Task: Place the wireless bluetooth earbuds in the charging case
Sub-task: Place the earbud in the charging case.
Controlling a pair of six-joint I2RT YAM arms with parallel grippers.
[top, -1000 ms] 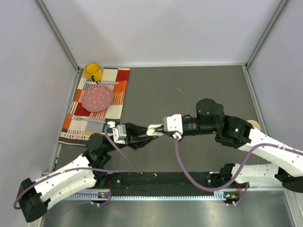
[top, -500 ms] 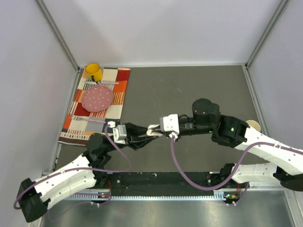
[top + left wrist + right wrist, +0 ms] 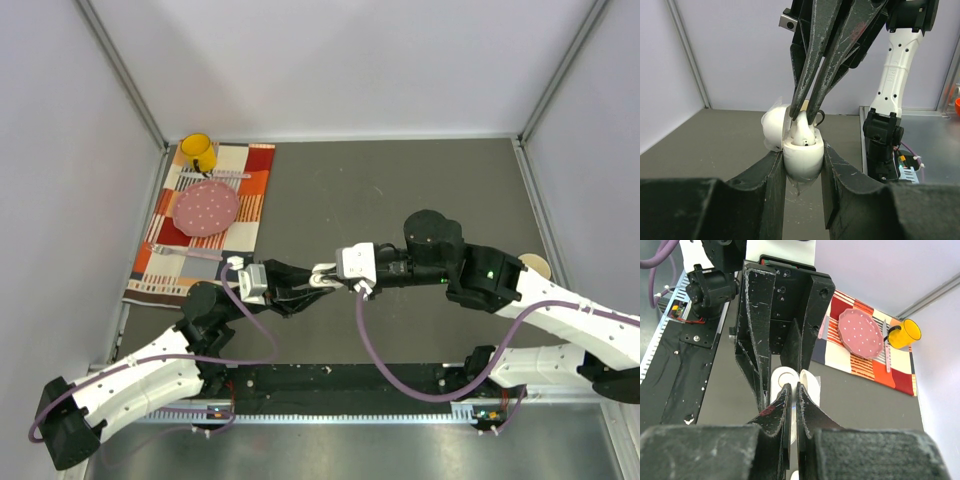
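Observation:
My left gripper (image 3: 303, 287) is shut on the white charging case (image 3: 802, 159), holding it above the table with its lid (image 3: 774, 122) open to the back. My right gripper (image 3: 332, 277) comes in from the right and is shut on a small white earbud (image 3: 804, 133). The earbud's lower end sits in the case's opening. In the right wrist view my right gripper (image 3: 793, 388) has its jaws nearly touching, with the case (image 3: 779, 378) and its lid (image 3: 810, 383) just beyond the tips. Other earbuds are not clearly in view.
A striped placemat (image 3: 252, 190) at the far left carries a pink plate (image 3: 207, 207), a yellow mug (image 3: 198, 152) and cutlery. A small tan round thing (image 3: 538, 265) lies by the right wall. Grey walls close in the table.
My right gripper has moved a little to the left, bringing the earbud closer into the case. My left gripper and the case have stayed put.

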